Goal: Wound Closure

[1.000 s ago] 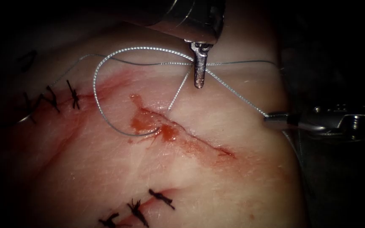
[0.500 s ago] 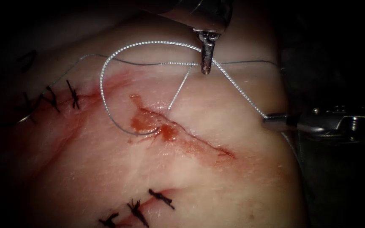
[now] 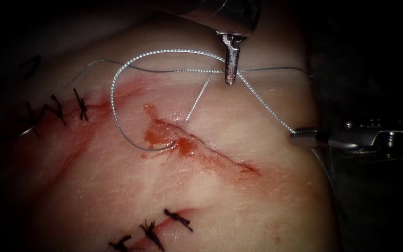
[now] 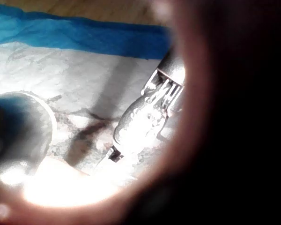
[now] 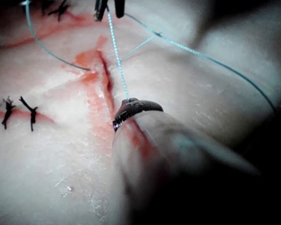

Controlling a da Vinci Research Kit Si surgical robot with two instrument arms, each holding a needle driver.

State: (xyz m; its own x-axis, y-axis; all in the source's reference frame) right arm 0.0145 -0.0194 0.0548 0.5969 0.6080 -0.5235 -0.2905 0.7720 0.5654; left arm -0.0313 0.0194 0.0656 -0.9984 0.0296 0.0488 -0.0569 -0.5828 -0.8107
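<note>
The tissue point(image 3: 117, 186) carries an open slanted cut point(image 3: 211, 151) with red fluid point(image 3: 157, 136) at its upper end. My left tool point(image 3: 230, 77) hangs from above with its jaws apart, and the pale thread point(image 3: 113, 100) loops around them. The thread passes through the cut and runs right to my right tool point(image 3: 298, 136), which is shut on the thread point(image 5: 117, 61) just right of the cut point(image 5: 103, 84). In the right wrist view the right tool point(image 5: 131, 107) grips the strand and the left tool point(image 5: 107, 8) hangs beyond. A faint metallic curve point(image 3: 24, 132) at the far left may be the needle, lying free.
Black finished stitches point(image 3: 80, 105) close an older cut at the upper left. More black stitches point(image 3: 152, 231) sit near the front edge. A thin strand point(image 3: 267, 69) crosses the tissue behind the left tool. A blue drape point(image 4: 84, 37) and white pad point(image 4: 61, 70) lie beneath.
The left tool has risen and shifted slightly right, carrying the loop with it. The loop's left side has drawn in towards the cut. The right tool has held still on the thread.
</note>
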